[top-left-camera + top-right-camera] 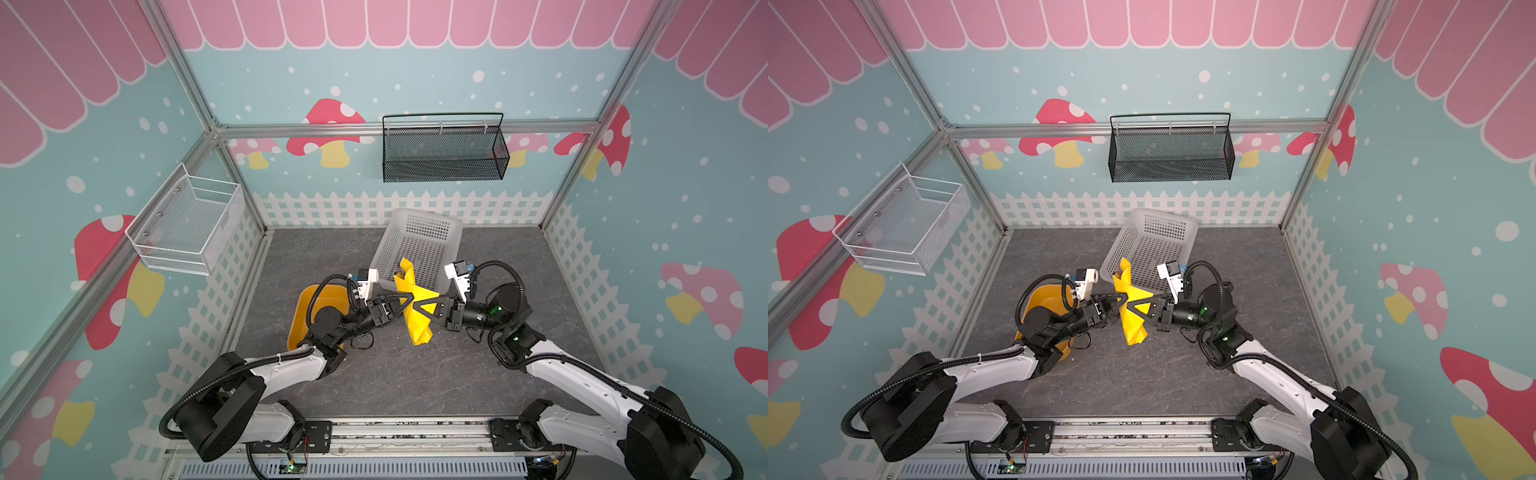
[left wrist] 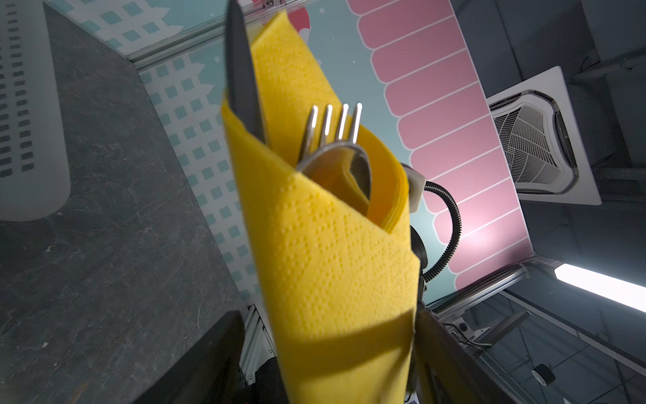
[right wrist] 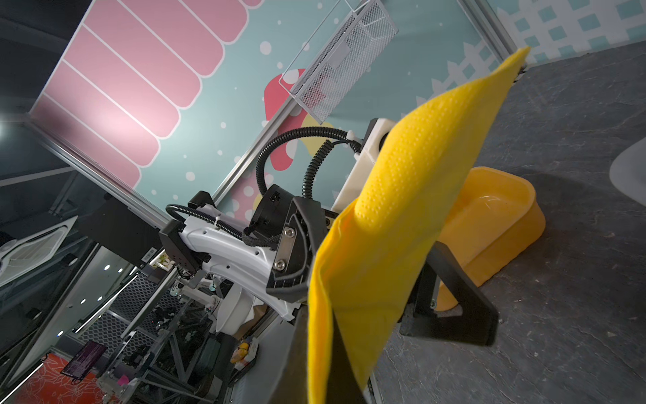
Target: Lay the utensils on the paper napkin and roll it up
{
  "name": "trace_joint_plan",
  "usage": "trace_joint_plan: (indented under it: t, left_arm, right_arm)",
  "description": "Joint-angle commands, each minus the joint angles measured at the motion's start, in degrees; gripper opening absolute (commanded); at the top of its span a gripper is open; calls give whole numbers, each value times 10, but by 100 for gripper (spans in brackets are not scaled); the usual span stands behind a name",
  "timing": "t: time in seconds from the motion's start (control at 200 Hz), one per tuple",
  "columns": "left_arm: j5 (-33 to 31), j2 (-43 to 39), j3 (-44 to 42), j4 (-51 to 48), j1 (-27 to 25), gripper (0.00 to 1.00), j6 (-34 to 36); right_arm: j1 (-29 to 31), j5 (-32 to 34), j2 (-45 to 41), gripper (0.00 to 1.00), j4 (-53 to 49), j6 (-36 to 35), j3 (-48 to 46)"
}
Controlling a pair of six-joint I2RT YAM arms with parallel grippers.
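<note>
**Bundle held between two arms, read from the arms' side outward.** Above the front half of the desk (image 1: 395,386), the napkin (image 1: 417,316) is rolled into a cone around the utensils (image 1: 400,273). It stands steeply, open end up and toward the back.

- **Right jaws:** closed flat on the napkin at mid-height, carrying the bundle.
- **Left jaws:** spread wide and straddling the roll from the opposite side. In the left wrist view a gap shows between one finger (image 2: 209,353) and the paper, so they grip nothing.
- **Open mouth of the roll:** the knife (image 2: 241,70) stands tallest, and the fork (image 2: 334,122) tines rise behind the spoon (image 2: 335,161) bowl.
- **Lower tip:** crumpled; whether it touches the desk cannot be told.
- **Surroundings:** the tray (image 1: 305,299) lies beside the left arm, and the white basket (image 1: 419,245) sits behind the bundle. A black basket (image 1: 442,153) hangs on the back wall.

**Step in hand, as judged:** securing the rolled bundle with the second arm.

- The left jaws should close across the wrapped body below the spoon bowl, over the outer flap. This pins the overlap so that it cannot spring open.
- The squeeze should be gentle, since thin paper tears and metal handles slide.
- The right jaws should release only once that hold is firm.
- The mouth should point upward throughout, since tipping would let the utensils slip out.
</note>
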Motion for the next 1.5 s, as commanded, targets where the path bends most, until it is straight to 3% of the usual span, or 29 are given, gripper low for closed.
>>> trace_joint_plan:
  t: [0.0, 0.32, 1.191, 1.281, 1.491]
  left_arm:
    - [13, 4, 12, 60, 1, 77, -28]
    - [14, 7, 12, 76, 1, 64, -34]
    - [4, 60, 44, 109, 20, 29, -47]
    - [3, 63, 45, 111, 21, 29, -48]
    - [12, 71, 41, 105, 21, 46, -47]
  right_arm:
    - [-3, -7, 2, 0, 47, 9, 14]
    - [-14, 11, 7, 0, 47, 10, -2]
    - [-55, -29, 39, 0, 55, 19, 13]
    - [-57, -30, 39, 0, 58, 21, 14]
    - [-58, -42, 47, 0, 74, 27, 28]
